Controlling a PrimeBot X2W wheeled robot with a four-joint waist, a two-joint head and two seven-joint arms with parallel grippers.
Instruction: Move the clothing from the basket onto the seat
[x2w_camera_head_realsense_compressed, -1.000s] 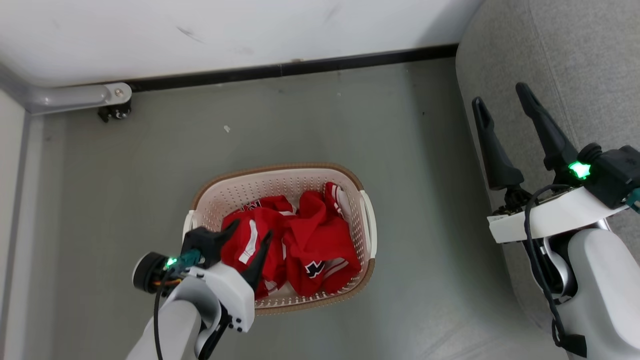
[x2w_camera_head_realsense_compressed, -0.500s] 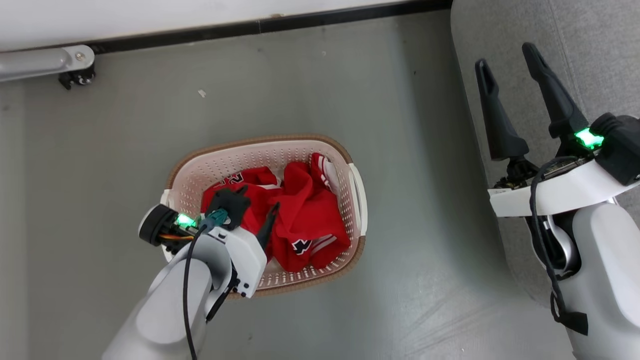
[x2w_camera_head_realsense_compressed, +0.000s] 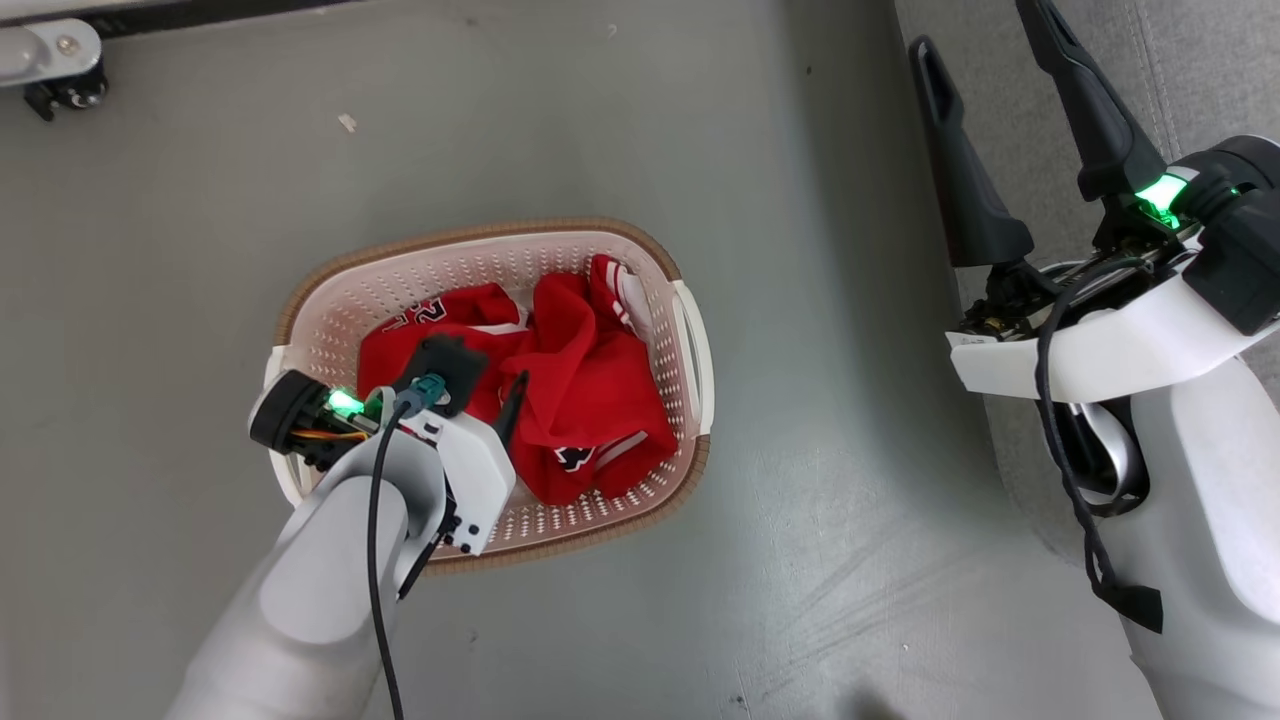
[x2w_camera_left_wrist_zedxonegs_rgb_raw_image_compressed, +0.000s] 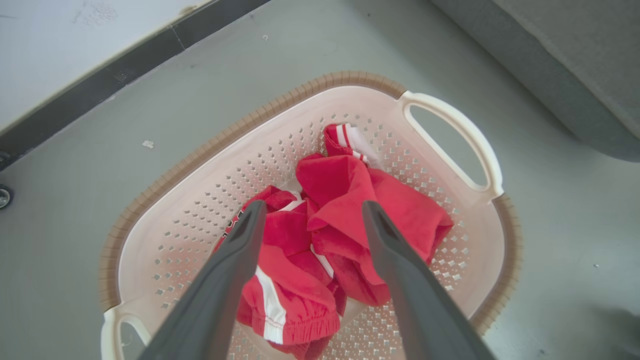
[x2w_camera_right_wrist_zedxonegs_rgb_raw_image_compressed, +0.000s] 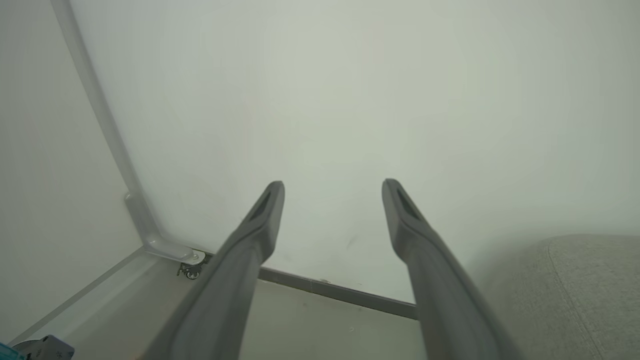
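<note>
The cream basket (x2w_camera_head_realsense_compressed: 480, 232) with its brown rim stands on the grey floor. The clothing (x2w_camera_head_realsense_compressed: 590, 390) lies in it as a crumpled red heap with white stripes. My left gripper (x2w_camera_head_realsense_compressed: 485, 370) hangs open over the heap, nothing between its fingers. In the left wrist view the two fingers of the left gripper (x2w_camera_left_wrist_zedxonegs_rgb_raw_image_compressed: 314, 206) straddle the clothing (x2w_camera_left_wrist_zedxonegs_rgb_raw_image_compressed: 405, 210) inside the basket (x2w_camera_left_wrist_zedxonegs_rgb_raw_image_compressed: 320, 82); whether they touch it is unclear. My right gripper (x2w_camera_head_realsense_compressed: 975, 30) stands open and empty at the edge of the grey seat (x2w_camera_head_realsense_compressed: 1200, 80). The right wrist view shows the right gripper (x2w_camera_right_wrist_zedxonegs_rgb_raw_image_compressed: 334, 185) facing the wall, beside the seat (x2w_camera_right_wrist_zedxonegs_rgb_raw_image_compressed: 590, 290).
A white wall with a dark baseboard (x2w_camera_left_wrist_zedxonegs_rgb_raw_image_compressed: 100, 85) runs behind the basket. A grey metal leg on a caster (x2w_camera_head_realsense_compressed: 50, 70) sits at the far left corner. Bare grey floor (x2w_camera_head_realsense_compressed: 820, 400) separates the basket from the seat.
The head camera has tilted down, so the whole picture slid up and left. My left gripper has dropped further into the basket over the red heap. The right gripper stays open by the seat.
</note>
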